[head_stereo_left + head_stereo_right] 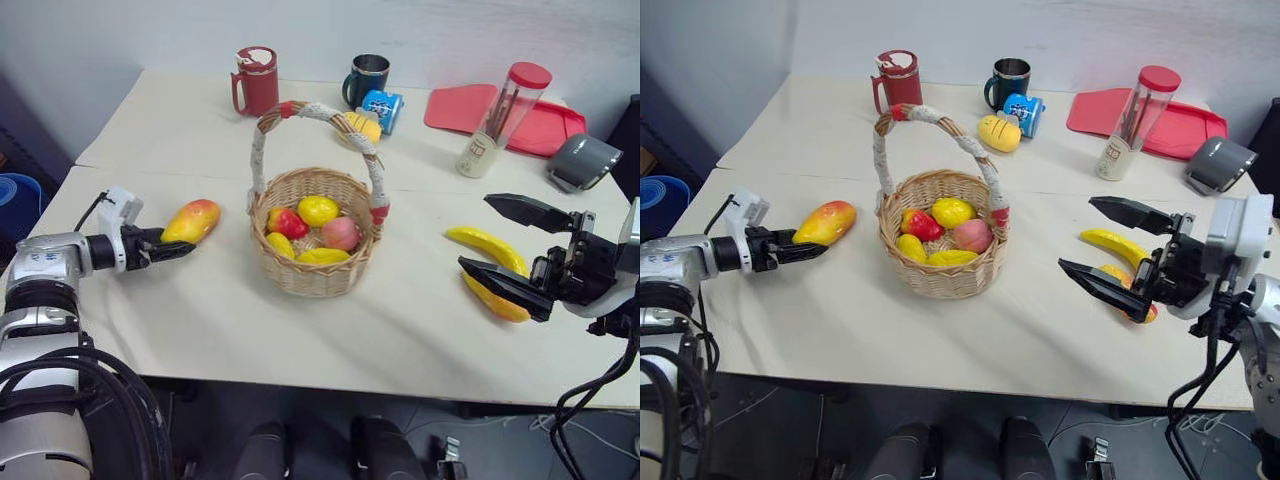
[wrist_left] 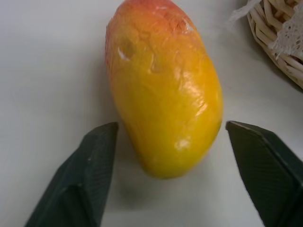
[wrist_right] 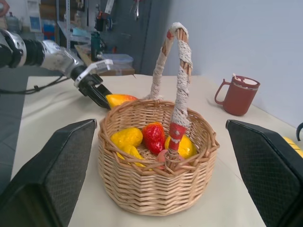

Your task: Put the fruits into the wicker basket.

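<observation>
The left tool brackets the mango on the surface, parted and gripping nothing, ready to carry it to the wicker basket, while the right tool gapes empty above the banana.

left gripper at mango | basket centre | banana right

head pair: down over table | wrists: close, low, both see basket

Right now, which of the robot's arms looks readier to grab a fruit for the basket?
The left. Its left gripper already has its open fingers on either side of the mango lying beside the wicker basket. The right gripper hangs open above the banana, not yet around it.
</observation>
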### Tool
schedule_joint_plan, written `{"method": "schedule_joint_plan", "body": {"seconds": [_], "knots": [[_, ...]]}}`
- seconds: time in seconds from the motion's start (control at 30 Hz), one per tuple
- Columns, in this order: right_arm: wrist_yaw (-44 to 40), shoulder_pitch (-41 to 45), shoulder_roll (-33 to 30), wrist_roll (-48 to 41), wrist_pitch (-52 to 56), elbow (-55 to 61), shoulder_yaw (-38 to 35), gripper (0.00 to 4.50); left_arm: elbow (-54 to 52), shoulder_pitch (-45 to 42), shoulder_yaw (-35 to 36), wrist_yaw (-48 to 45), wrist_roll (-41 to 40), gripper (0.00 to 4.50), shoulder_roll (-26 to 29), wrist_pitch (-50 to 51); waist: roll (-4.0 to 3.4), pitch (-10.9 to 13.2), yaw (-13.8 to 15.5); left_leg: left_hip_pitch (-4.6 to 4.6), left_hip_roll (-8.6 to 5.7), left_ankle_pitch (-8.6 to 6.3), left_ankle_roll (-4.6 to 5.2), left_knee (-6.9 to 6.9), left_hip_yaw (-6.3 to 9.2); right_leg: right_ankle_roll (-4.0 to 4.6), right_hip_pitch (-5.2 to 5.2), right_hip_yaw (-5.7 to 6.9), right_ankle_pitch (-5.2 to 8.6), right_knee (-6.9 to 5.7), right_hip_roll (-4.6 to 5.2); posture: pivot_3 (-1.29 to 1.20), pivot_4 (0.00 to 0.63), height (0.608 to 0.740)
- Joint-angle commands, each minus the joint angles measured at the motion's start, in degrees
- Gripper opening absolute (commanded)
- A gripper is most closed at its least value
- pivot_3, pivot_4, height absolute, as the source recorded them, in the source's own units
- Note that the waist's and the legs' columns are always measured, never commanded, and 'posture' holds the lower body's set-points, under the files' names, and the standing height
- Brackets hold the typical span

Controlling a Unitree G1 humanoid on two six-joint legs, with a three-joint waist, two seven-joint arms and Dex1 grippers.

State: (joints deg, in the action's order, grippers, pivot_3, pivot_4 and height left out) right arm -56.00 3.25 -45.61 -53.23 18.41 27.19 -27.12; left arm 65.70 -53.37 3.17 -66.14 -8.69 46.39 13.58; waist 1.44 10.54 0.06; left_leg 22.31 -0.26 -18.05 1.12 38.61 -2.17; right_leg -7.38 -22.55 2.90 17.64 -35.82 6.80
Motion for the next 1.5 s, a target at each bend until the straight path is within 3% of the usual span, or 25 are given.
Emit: {"method": "schedule_joint_plan", "body": {"seconds": [0.03, 0.23, 0.37, 0.5, 0.6, 0.73, 1.17, 1.3, 1.5], "knots": [[-3.1, -0.8, 0.5, -0.1, -3.3, 0.5, -3.6, 4.5, -0.8, -0.3, 2.3, -4.0, -1.3, 2.33, 0.6, -2.8, 0.01, 0.0, 0.0, 0.01, 0.0, 0.0, 0.0, 0.02, 0.0, 0.01, -0.01, 0.0, -0.01, -0.02, 0.0, 0.0, 0.15, 0.74], [-7.0, -0.1, 2.0, -1.1, -5.8, -3.4, -5.1, 4.5, -10.2, 2.7, 8.3, -14.3, -8.4, 0.54, 1.7, -4.1, 0.0, 0.0, -0.2, 0.01, 0.03, 0.0, -0.01, 0.04, -0.01, 0.04, -0.02, -0.02, -0.03, -0.01, 0.07, 0.0, 0.15, 0.74], [-10.9, -1.5, 2.0, 2.1, -8.1, -8.4, -4.6, 4.5, -34.5, 14.0, 8.1, -21.1, -14.3, 0.54, 5.1, 5.8, -0.06, 0.0, -0.4, -0.01, 0.05, -0.01, -0.04, -0.01, -0.04, 0.05, -0.04, 0.02, -0.04, 0.02, 0.43, 0.0, 0.15, 0.74], [-13.8, -2.2, 2.6, 4.4, -10.1, -13.8, -3.7, 4.5, -57.8, 25.5, 11.1, -17.6, -21.2, 0.54, 7.1, 15.9, -0.16, 0.1, -0.3, -0.06, 0.0, -0.03, 0.02, -0.08, -0.02, 0.05, 0.03, -0.1, -0.04, 0.09, 0.72, 0.0, 0.15, 0.74], [-15.5, -1.9, 3.0, 5.5, -10.9, -16.7, -3.1, 4.5, -61.8, 28.9, 14.1, -11.3, -21.2, 0.54, 6.4, 16.7, -0.32, 0.2, 0.0, -0.03, -0.01, -0.04, 0.04, -0.04, 0.06, 0.07, 0.1, -0.1, -0.04, 0.23, 0.78, 0.0, 0.15, 0.74], [-17.5, -1.5, 3.6, 7.6, -13.0, -19.2, -2.0, 4.5, -55.4, 29.9, 17.4, -0.4, -18.1, 0.54, 3.4, 13.0, -0.37, 0.2, -0.1, -0.19, -0.03, 0.05, -0.01, -0.17, 0.07, 0.23, 0.1, -0.06, -0.13, 0.31, 0.76, 0.0, 0.15, 0.74], [-13.1, -1.3, 9.9, 10.9, -16.5, -10.2, 4.3, 4.5, -46.9, 56.3, 44.8, 17.3, -20.0, 4.47, -3.8, -1.0, -0.38, 0.2, -1.7, -0.38, 0.03, 0.0, -0.1, -0.55, -0.2, 0.25, 0.05, 0.13, -0.16, 0.33, 0.87, 0.0, 0.15, 0.74], [-12.5, -0.7, 10.7, 11.2, -17.1, -9.6, 5.9, 4.5, -50.2, 62.3, 48.5, 19.9, -21.6, 4.47, -7.3, -2.0, -0.34, 0.2, -1.1, -0.37, 0.04, -0.06, -0.11, -0.55, -0.18, 0.26, 0.07, 0.14, -0.16, 0.58, 0.94, 0.0, 0.15, 0.74], [-11.6, -0.8, 10.9, 11.4, -16.9, -8.8, 8.1, 4.5, -62.6, 64.5, 47.7, 24.9, -25.6, 4.47, -10.6, 2.7, -0.32, 0.2, 0.4, -0.37, 0.04, -0.27, -0.14, -0.55, -0.02, 0.49, 0.15, 0.23, -0.33, 0.74, 1.03, 0.0, 0.15, 0.74]]}}
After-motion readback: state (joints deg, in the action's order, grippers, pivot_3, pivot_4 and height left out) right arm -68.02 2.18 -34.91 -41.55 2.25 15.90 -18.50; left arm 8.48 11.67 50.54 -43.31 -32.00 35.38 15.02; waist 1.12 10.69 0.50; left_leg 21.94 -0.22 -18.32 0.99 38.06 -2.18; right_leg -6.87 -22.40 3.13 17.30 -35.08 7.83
